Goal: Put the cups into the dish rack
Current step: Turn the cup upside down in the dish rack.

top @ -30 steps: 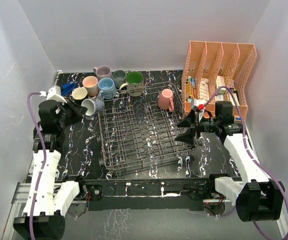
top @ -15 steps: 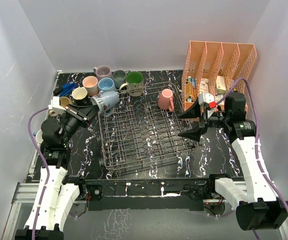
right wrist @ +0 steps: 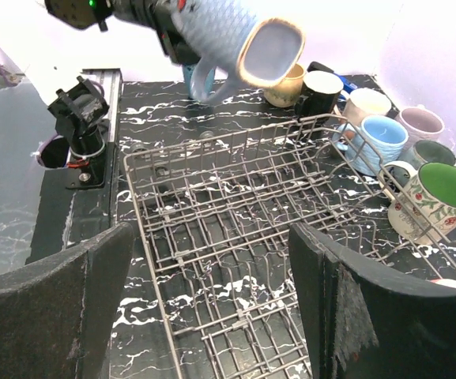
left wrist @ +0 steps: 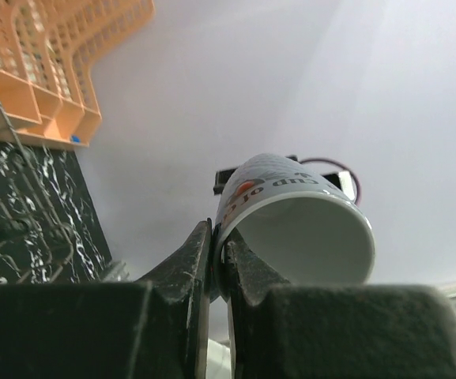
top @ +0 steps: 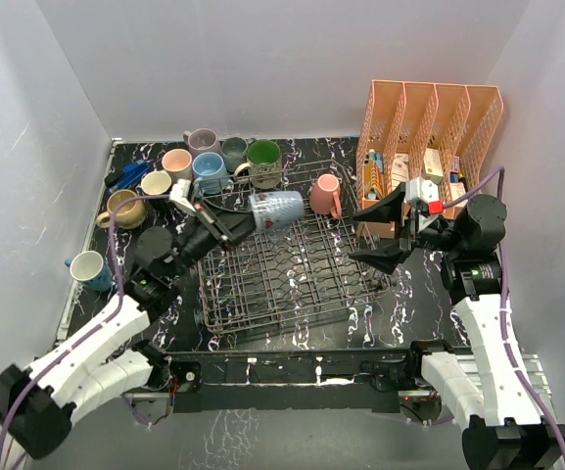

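My left gripper [top: 238, 223] is shut on the rim of a pale blue cup [top: 275, 209], holding it tilted above the back of the dish rack [top: 282, 284]. In the left wrist view, the fingers [left wrist: 218, 253] pinch the cup's wall [left wrist: 299, 229], one inside and one outside. My right gripper [top: 380, 233] hangs open and empty over the rack's right edge; its wrist view looks down on the rack wires [right wrist: 212, 237] and across at the held cup [right wrist: 228, 39]. A pink cup [top: 325, 194] stands in the rack's back right. Several cups [top: 209, 168] cluster at the back left.
An orange mesh file organizer [top: 429, 137] stands at the back right, close behind my right gripper. A tan cup [top: 123, 208] and a teal cup [top: 89, 269] sit near the left wall. A green-lined floral mug [top: 262, 162] stands just behind the rack.
The left arm has lifted the pale blue cup away from the back-left cluster and carried it right, over the rack. The right arm has risen, still open.
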Action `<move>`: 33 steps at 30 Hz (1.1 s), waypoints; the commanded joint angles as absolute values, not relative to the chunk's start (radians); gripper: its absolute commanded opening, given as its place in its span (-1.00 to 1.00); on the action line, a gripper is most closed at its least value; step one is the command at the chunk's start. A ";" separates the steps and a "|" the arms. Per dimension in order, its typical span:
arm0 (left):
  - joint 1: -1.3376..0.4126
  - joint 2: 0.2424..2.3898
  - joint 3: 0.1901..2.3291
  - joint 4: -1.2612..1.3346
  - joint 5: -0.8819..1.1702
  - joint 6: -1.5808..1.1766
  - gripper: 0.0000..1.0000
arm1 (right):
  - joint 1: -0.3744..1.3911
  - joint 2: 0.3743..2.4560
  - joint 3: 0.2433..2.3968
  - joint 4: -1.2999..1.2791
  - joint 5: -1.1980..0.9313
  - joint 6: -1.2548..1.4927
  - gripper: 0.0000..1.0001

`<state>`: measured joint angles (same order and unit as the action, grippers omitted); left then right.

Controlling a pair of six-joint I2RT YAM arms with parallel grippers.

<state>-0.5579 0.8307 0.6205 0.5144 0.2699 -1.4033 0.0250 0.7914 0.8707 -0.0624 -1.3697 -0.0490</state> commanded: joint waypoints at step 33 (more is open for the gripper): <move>-0.948 1.351 0.878 1.344 0.181 -1.387 -1.00 | 0.145 0.773 0.744 0.799 -1.115 0.819 0.47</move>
<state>-0.9295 1.3567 0.8070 1.2175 0.1757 -1.3888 0.1230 0.7670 0.6922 0.7296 -1.1240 0.8162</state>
